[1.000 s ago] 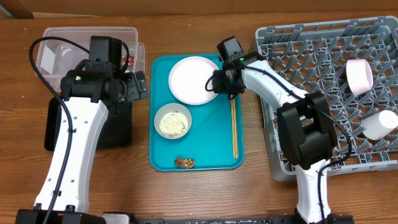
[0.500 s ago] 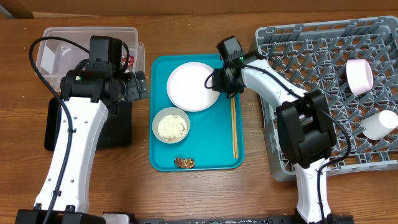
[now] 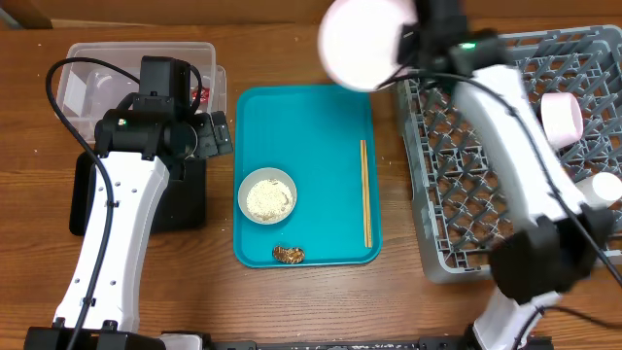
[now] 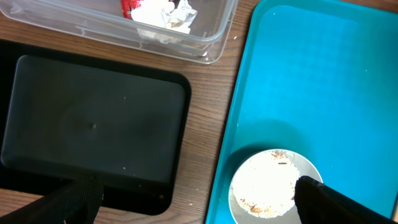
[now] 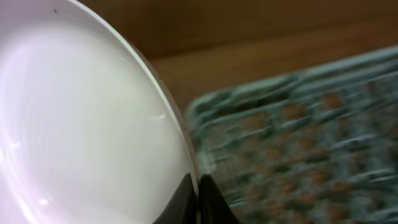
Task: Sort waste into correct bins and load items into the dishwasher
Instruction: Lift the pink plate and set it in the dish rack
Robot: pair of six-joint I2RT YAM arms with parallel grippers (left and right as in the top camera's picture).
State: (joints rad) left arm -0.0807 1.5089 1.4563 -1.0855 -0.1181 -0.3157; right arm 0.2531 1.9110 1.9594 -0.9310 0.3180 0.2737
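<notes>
Bench [image 3: 292, 301]: brown wood, with a teal serving tray [image 3: 321, 126] in the middle and a grey dish rack [image 3: 486, 185] to the right.
Plate [image 3: 362, 44]: held aloft, face-up and blurred, beside the rack's far-left corner.
Right gripper [image 5: 198, 198]: pinched onto the plate's rim.
Left gripper [image 4: 196, 199]: spread wide and empty, above the strip between the black tray [image 4: 93, 124] and the teal one.
Bearing: the rack's pegs lay to the plate's right. The plate probably needed tipping on edge.
</notes>
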